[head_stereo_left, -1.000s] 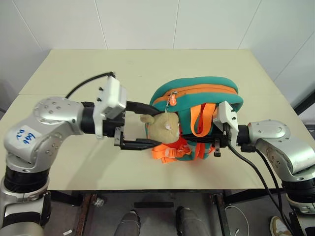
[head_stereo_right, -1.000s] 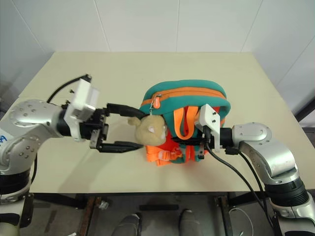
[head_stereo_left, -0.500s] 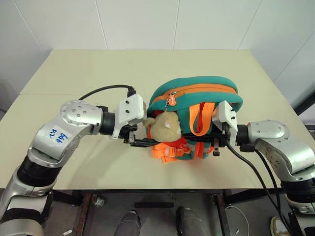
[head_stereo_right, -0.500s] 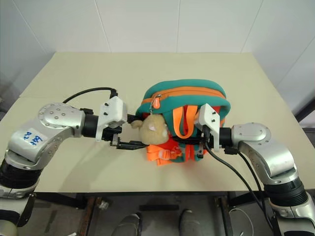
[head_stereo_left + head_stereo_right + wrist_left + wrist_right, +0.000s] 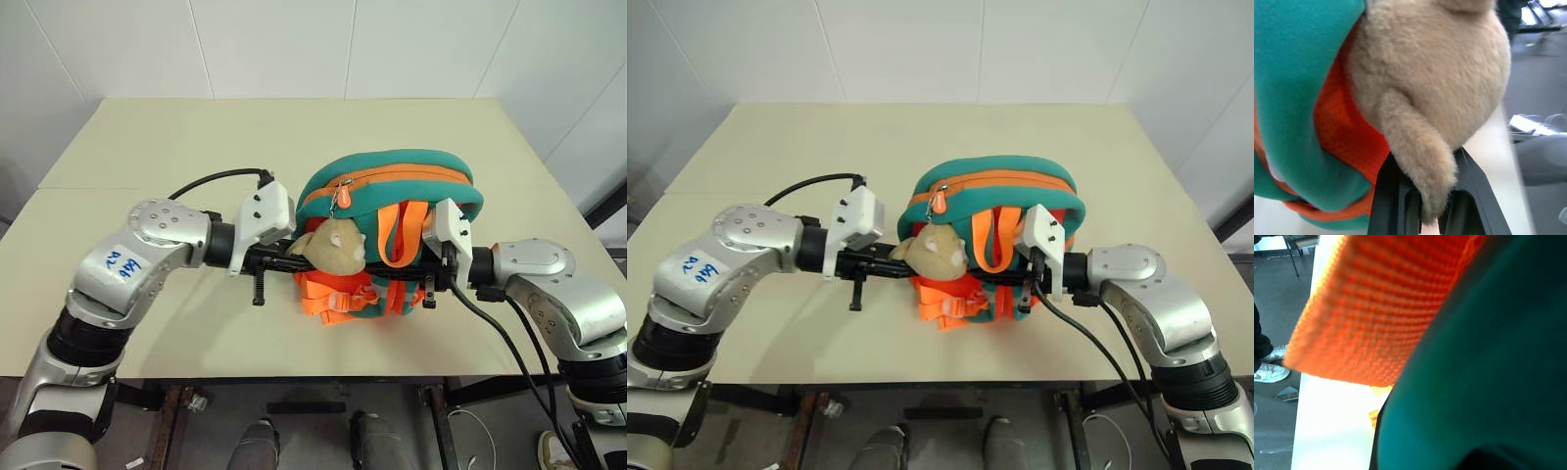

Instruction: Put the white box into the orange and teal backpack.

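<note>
While the orange and teal backpack [image 5: 392,230] sits near the middle of the pale, smooth counter [image 5: 196,147], both robot arms reach in from the sides and meet it. The backpack is soft and puffy, with a round teal top, an orange stripe along the zipper, and a small orange zipper pull hanging at the front. Flat orange straps [image 5: 395,235] loop down its front, and more orange webbing with buckles bunches up at the bottom edge.

A tan plush toy [image 5: 331,247] hangs on the front of the backpack. It looks fuzzy and round, like a little stuffed animal.

The left hand [image 5: 284,262] has come in from the left side and is clenched on the plush toy. In the left wrist view, the two black fingers [image 5: 1396,196] pinch a furry tan limb of the toy [image 5: 1425,98] between them, with orange mesh and smooth teal cloth [image 5: 1298,88] right beside it.

The right hand [image 5: 428,279] is pressed against the right side of the backpack, low down by the straps. It is squeezed closed on the backpack's fabric. The right wrist view shows bumpy woven orange strap [image 5: 1381,308] and smooth teal cloth very close up.

The counter is a flat, light cream colour with a thin seam running across it.
</note>
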